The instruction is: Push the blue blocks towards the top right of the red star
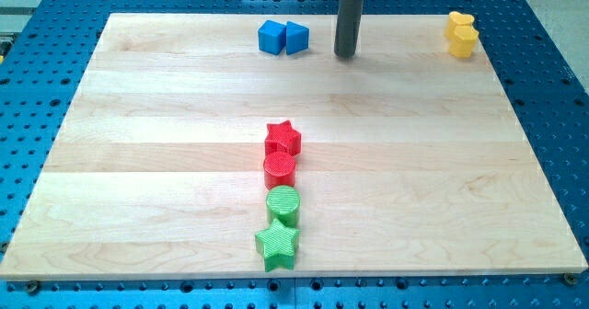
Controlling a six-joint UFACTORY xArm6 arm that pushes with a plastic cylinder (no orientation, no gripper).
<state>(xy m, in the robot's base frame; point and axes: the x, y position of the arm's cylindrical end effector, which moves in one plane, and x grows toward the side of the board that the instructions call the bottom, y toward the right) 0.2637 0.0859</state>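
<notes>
TIP: my tip [346,55] rested on the surface [166,116]; rig carried no pincer, so no jaw state applied | TARGET: blue blocks [283,38] lay touching, near tip's view-left | GOAL: red star [282,138] sat well toward view's bottom, slightly left | JUDGEMENT: tip likely needed repositioning beyond the blocks.

My dark grey rod ends in my tip [346,55] over a pale wooden board [138,162] on a blue perforated table [552,97], with blue blocks [282,38], yellow blocks [461,34], a red star [282,137], a red cylinder [280,169], a green cylinder [283,202] and a green star [277,244].
</notes>
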